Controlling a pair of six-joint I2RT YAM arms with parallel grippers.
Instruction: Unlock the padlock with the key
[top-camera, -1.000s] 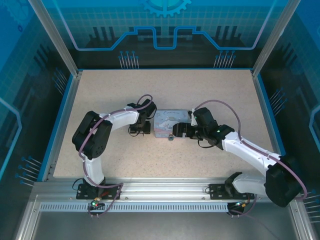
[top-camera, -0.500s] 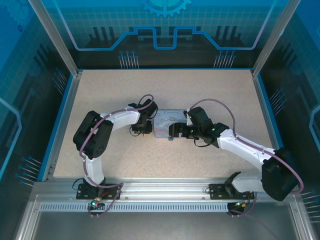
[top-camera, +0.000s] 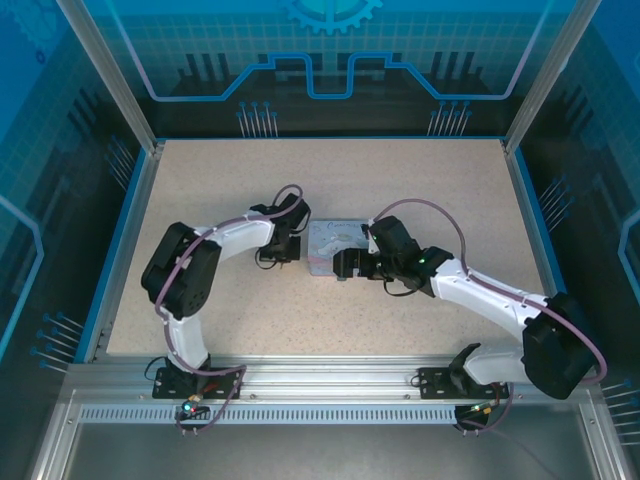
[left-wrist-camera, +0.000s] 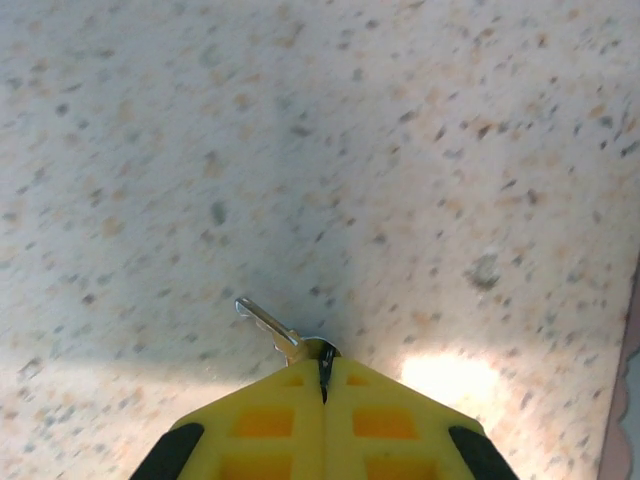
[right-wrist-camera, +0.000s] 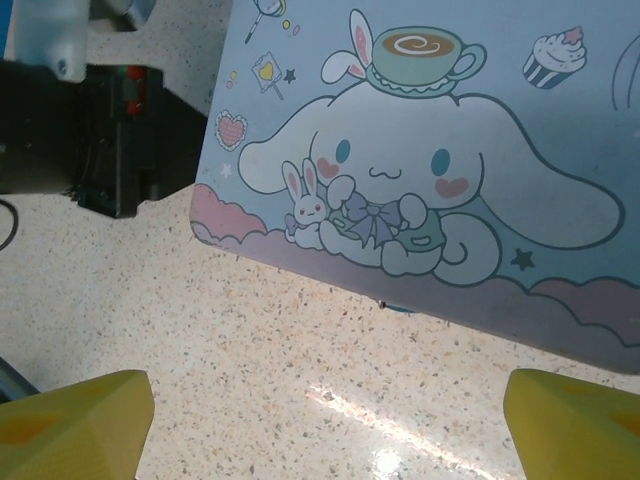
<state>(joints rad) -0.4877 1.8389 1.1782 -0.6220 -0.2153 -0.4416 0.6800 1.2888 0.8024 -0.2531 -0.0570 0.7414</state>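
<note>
On the speckled table (top-camera: 420, 190) seen from above, the left gripper (top-camera: 282, 256) sits just left of the pale blue cartoon-printed tin (top-camera: 332, 243), while the right gripper (top-camera: 341, 266) points at the tin's near edge from the right. The key is too small to make out at this range. At the left wrist, the key (left-wrist-camera: 262, 318) shows as a thin, silvery sliver of metal, its blade angling up and to the left over the table surface. Its head is pinched between the yellow fingertips (left-wrist-camera: 275, 425) of the left gripper (left-wrist-camera: 325, 378), which are pressed together with only a hairline seam between them. Whether the blade's tip touches the table cannot be told. At the right wrist, the right gripper (right-wrist-camera: 325, 425) has its yellow fingers (right-wrist-camera: 75, 420) spread to the frame's two lower corners with nothing between them but bare table. The tin's lid (right-wrist-camera: 430, 150) lies just ahead of them. A tiny dark nub (right-wrist-camera: 385, 302) sits at the tin's near edge, too small to identify.
</note>
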